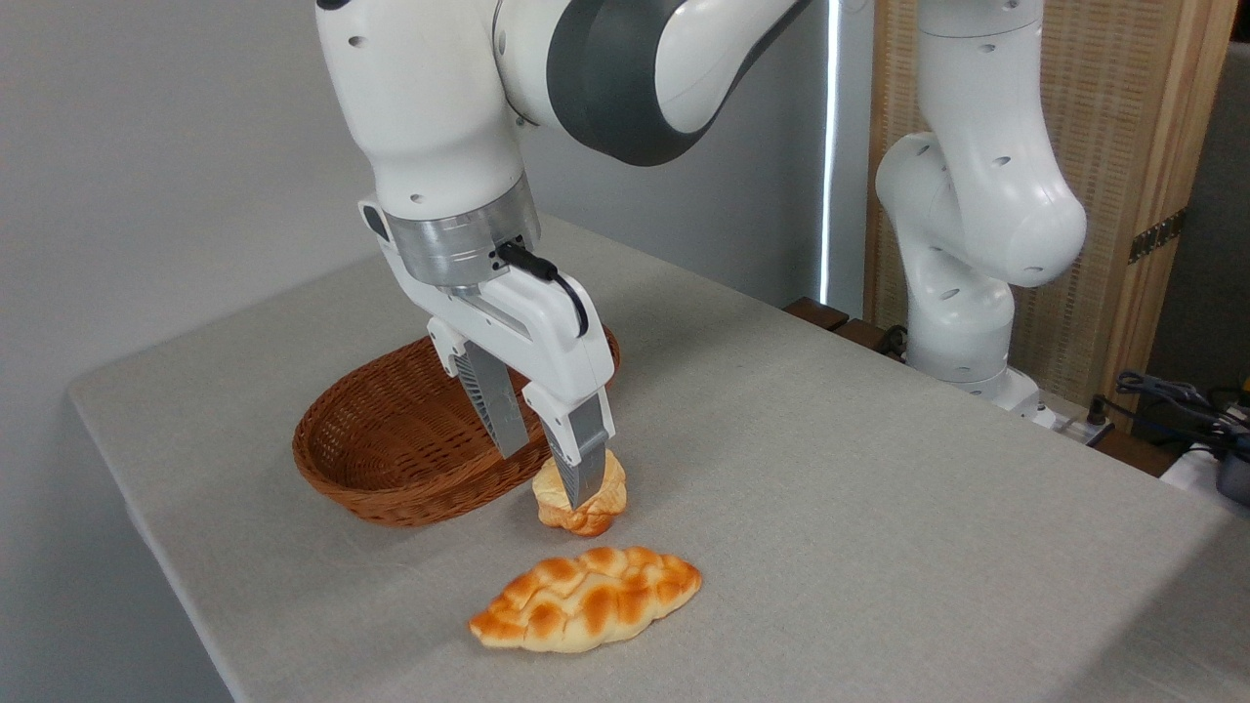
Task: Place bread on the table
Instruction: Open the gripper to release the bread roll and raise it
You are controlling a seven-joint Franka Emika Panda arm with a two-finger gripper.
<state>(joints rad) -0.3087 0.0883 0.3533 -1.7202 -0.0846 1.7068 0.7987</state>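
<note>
Placement looks like the step in hand: a small bread piece [583, 503] stands by the open fingers of the gripper [562, 488], on the grey table [879, 508], right beside the front rim of the wicker basket [391, 439]. Contact with the cloth can be confirmed from this angle. The jaws are spread wide above the piece, the front finger [582, 459] being seen across its upper half, the rear finger clear of it. The braided loaf [586, 598] is already lying flat on the table, near the small piece but apart from it, so that part seems done. The basket looks emptied, as far as can be seen. Next, probably, the arm needs to be lifted straight up so nothing gets knocked.
</note>
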